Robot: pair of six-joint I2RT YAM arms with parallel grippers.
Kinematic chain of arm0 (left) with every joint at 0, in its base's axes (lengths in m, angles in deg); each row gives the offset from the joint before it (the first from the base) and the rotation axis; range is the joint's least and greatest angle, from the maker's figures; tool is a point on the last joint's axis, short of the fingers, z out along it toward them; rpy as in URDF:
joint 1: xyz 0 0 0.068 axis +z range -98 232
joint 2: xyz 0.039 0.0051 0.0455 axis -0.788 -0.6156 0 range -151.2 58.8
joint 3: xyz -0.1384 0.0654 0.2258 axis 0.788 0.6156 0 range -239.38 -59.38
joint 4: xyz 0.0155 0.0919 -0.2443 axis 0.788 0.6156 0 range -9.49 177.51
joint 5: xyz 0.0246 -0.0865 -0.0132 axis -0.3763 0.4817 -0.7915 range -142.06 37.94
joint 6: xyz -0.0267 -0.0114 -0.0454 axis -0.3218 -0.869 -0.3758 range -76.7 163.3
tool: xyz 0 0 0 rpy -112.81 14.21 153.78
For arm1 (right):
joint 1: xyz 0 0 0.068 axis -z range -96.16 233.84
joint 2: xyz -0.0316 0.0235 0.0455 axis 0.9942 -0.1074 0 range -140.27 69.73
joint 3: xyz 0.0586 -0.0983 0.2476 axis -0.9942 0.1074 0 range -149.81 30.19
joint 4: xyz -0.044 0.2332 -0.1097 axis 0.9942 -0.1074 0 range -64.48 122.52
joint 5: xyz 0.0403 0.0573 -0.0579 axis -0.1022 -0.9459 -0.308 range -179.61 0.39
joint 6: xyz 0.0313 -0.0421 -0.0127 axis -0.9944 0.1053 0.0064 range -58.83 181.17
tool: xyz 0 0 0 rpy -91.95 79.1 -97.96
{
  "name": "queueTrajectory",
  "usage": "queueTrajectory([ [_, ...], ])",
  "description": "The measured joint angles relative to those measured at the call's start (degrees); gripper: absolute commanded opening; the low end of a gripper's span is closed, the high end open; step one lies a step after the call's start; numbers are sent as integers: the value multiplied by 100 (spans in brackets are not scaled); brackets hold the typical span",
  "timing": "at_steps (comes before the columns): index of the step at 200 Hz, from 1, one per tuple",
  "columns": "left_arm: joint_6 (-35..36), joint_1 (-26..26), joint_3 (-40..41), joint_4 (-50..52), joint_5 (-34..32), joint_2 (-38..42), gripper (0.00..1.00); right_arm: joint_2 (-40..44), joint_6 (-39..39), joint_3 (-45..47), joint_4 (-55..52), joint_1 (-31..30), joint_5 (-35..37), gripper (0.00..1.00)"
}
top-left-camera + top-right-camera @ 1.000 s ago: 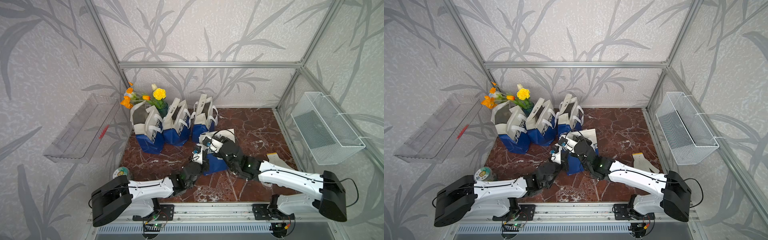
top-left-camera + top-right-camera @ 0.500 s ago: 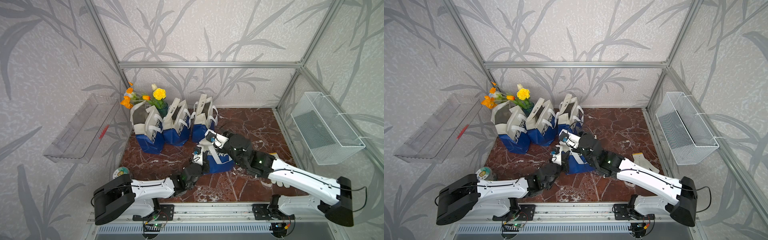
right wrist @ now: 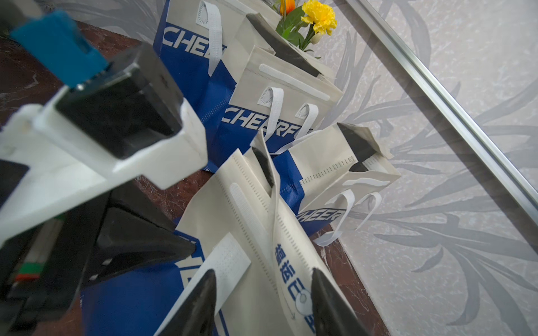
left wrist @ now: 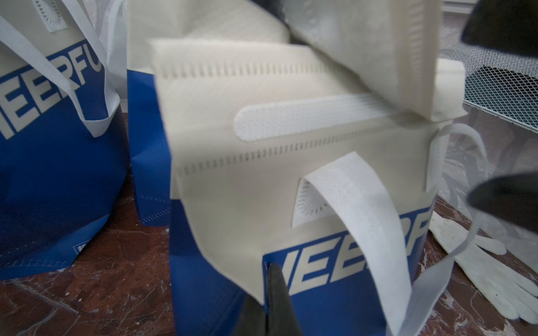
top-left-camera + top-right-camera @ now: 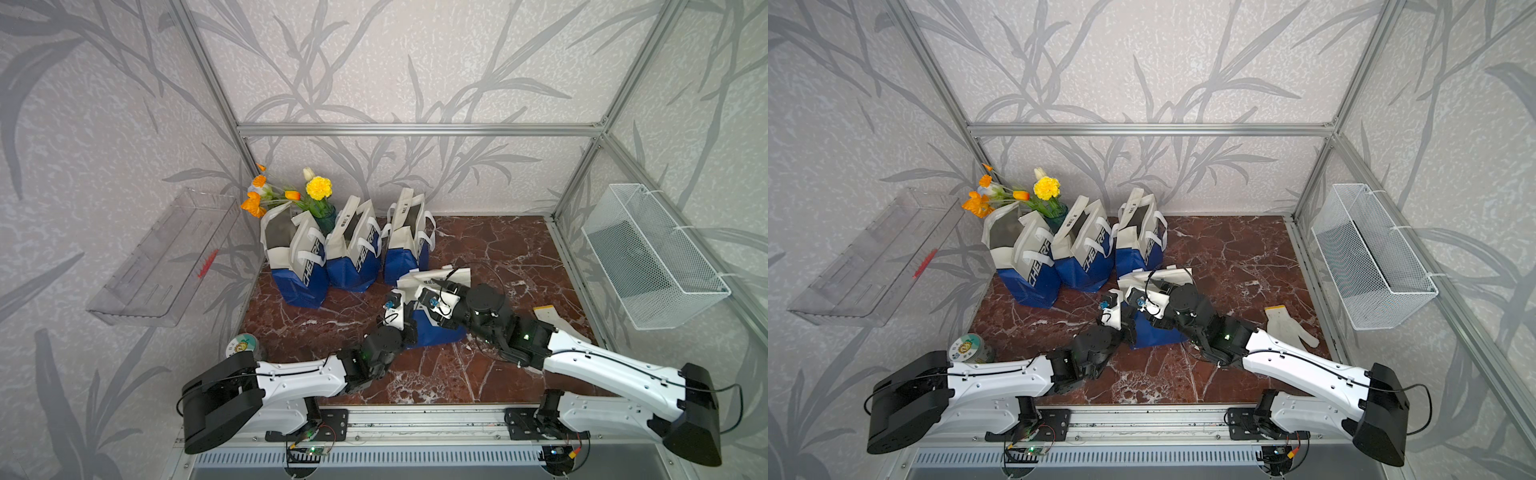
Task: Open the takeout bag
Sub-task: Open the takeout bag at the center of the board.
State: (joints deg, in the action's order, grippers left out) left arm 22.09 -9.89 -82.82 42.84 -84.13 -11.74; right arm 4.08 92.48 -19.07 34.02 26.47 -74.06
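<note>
Blue-and-cream fabric of the takeout bag (image 5: 436, 330) shows only in part from above. Both wrists cover its top, and neither tool's tips can be made out in both top views. The bag stands mid-counter (image 5: 478, 249), just near and right of three like bags (image 5: 353, 257) lined up at the far left. In the left wrist view the left tool (image 4: 262, 308) is clenched and appears to pinch the lowest corner of the cream flap (image 4: 233, 174), though blur and the frame edge cut the tool off. The right tool (image 3: 263, 273) is released, its jaws apart astride the bag's folded cream top; whether they touch it is unclear. A white glove (image 5: 1289, 328) lies to the right, just beyond the right arm.
</note>
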Motion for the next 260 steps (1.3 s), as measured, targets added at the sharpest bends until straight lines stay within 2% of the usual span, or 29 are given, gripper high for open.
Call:
queueTrajectory([
  [28,2,0,0,17,-2,20,0,-289,2,0,240,0,105,39],
  [47,4,0,0,42,-4,42,0,-407,13,0,431,0,247,27],
  [63,4,0,0,46,-4,50,0,-483,17,-2,608,0,400,21],
  [86,4,0,0,46,-7,50,0,-610,22,-11,852,0,610,0],
  [125,7,0,0,4,-46,50,0,-861,197,-116,1073,-28,1174,0],
  [150,-50,2,0,-11,-42,70,0,-1078,634,-444,942,-90,1676,0],
  [203,-407,13,-2,-7,-68,74,0,-1604,2326,-1198,629,-422,2743,0],
  [260,-684,13,-2,149,-136,85,0,-1847,4113,-1456,960,-549,3263,0],
])
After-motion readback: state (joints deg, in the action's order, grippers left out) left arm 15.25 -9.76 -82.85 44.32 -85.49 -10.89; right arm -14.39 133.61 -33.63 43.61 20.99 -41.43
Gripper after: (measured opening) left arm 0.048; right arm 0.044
